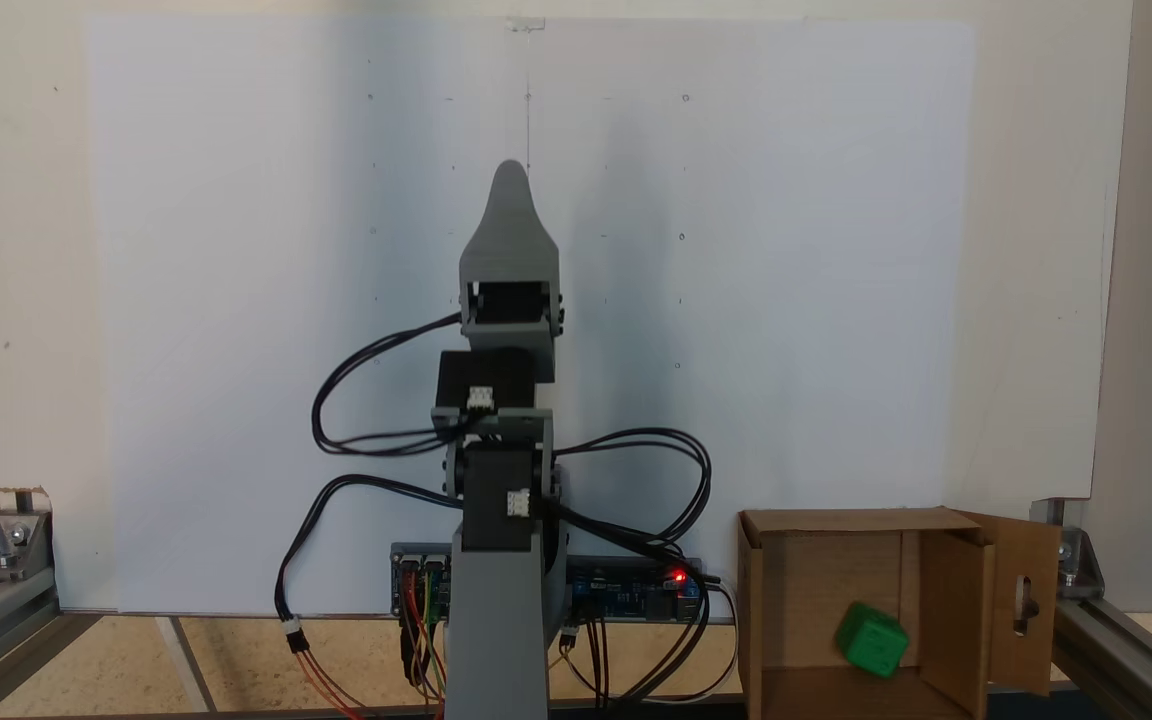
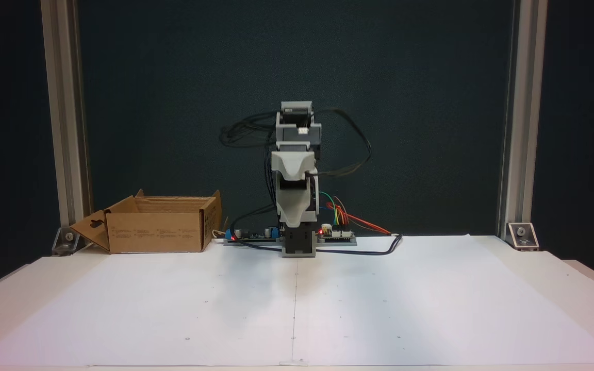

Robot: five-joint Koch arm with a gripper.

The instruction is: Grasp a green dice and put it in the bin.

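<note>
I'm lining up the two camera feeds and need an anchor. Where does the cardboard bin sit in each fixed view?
In a fixed view: the bin sits at lower right, right of the arm's base, with the green dice inside.
In a fixed view: the bin sits at left, left of the arm's base.
Shared landmark: the flap with the slot cut-out, on the bin's side away from the arm.

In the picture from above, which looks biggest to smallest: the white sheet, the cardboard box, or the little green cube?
1. White sheet
2. Cardboard box
3. Green cube, lying inside the box
</note>
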